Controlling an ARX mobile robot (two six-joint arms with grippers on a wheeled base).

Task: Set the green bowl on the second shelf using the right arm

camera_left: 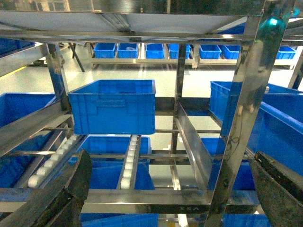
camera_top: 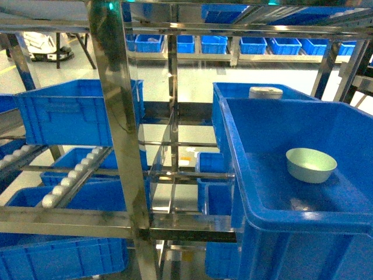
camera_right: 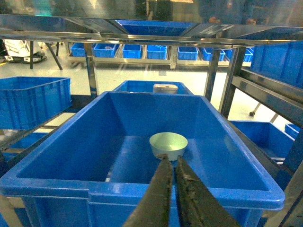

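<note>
The green bowl (camera_top: 311, 164) sits upright on the floor of a large blue tote (camera_top: 280, 245) on the rack at the right. In the right wrist view the bowl (camera_right: 168, 144) lies near the middle of that tote (camera_right: 142, 189). My right gripper (camera_right: 170, 158) is shut with nothing in it. Its dark tips point at the bowl's near side from over the tote's front rim, and I cannot tell how far short of the bowl they stop. My left gripper (camera_left: 171, 156) is open wide, facing the steel rack with nothing between its fingers (camera_left: 71, 189). Neither gripper shows in the head view.
A white cylindrical object (camera_top: 266, 92) stands in a second tote behind the bowl's tote. A steel upright (camera_top: 119, 116) rises close in front. Another blue tote (camera_top: 76, 111) rests on the left shelf above white roller tracks (camera_top: 70, 181). More totes line the far racks.
</note>
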